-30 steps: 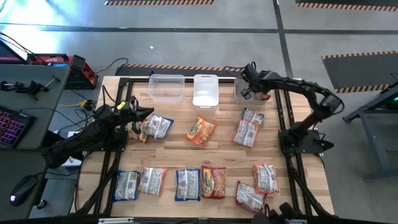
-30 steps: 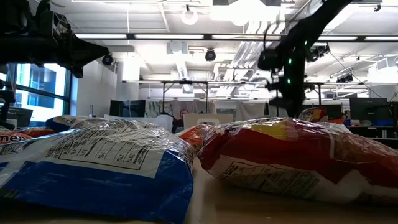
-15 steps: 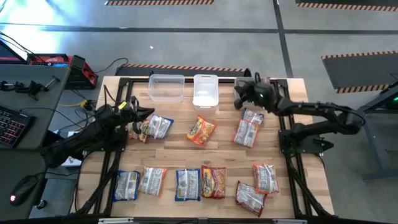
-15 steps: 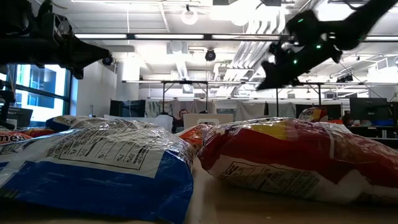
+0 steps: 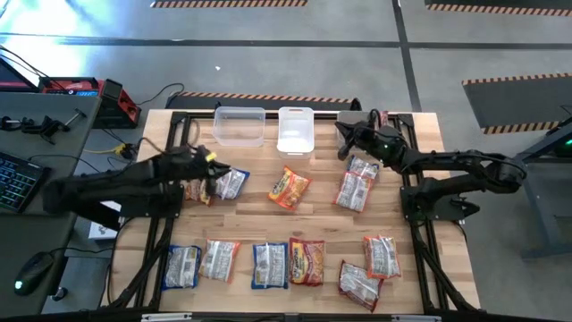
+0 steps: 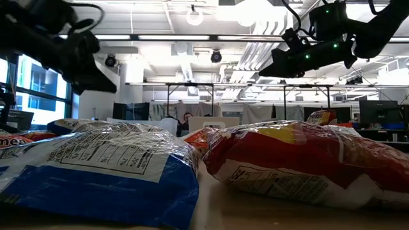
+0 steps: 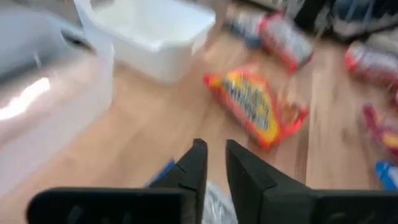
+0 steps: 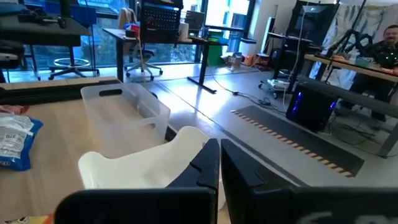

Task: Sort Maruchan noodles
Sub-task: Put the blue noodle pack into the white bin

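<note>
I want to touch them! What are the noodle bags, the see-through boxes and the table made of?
Noodle packets: thin shiny plastic film, crinkled and glinting. Bins: smooth hard plastic, probably, two clear, one milky white. Table: pale wood, with plank seams and grain showing.

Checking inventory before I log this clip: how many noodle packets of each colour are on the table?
Orange-red packets: 3 (one, at the far left, is partly hidden, so its colour is tentative)
Blue-and-white packets: 4
Pink/red-and-white packets: 4
Total: 11
</note>
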Controlling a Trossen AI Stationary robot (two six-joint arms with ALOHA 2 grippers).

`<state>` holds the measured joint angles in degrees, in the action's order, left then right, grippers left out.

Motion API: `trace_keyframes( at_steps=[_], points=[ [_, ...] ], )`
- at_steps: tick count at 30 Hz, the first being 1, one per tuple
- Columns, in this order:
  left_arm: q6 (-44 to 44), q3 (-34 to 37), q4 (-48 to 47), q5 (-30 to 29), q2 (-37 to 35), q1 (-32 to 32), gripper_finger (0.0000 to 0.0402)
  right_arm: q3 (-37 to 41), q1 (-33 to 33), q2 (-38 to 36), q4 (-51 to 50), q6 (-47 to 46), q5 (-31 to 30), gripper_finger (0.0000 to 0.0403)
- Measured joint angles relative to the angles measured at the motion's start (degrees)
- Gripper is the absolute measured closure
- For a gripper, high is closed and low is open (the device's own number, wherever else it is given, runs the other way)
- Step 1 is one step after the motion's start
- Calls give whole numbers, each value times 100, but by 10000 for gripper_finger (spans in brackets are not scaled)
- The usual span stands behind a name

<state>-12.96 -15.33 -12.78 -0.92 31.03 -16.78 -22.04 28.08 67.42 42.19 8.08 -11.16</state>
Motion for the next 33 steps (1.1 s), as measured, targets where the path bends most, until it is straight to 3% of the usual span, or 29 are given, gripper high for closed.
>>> trace_keyframes(
  at_steps=[11, 19, 25, 33],
  points=[
    [-902, -1756, -1524, -1204, 2779, 1175, 252, -2, 5, 2, -4, 576, -17, 403],
    [-1942, -2957, -2762, -1511, 4674, 1523, 210, -4, 7, 2, -17, 592, -15, 403],
    [-2396, -3498, -2874, -1452, 5694, 1695, 184, -4, 7, 4, -17, 594, -11, 403],
    [-3108, -3882, -3901, -1602, 6801, 1814, 187, -6, 7, 4, -17, 593, 15, 403]
  ],
)
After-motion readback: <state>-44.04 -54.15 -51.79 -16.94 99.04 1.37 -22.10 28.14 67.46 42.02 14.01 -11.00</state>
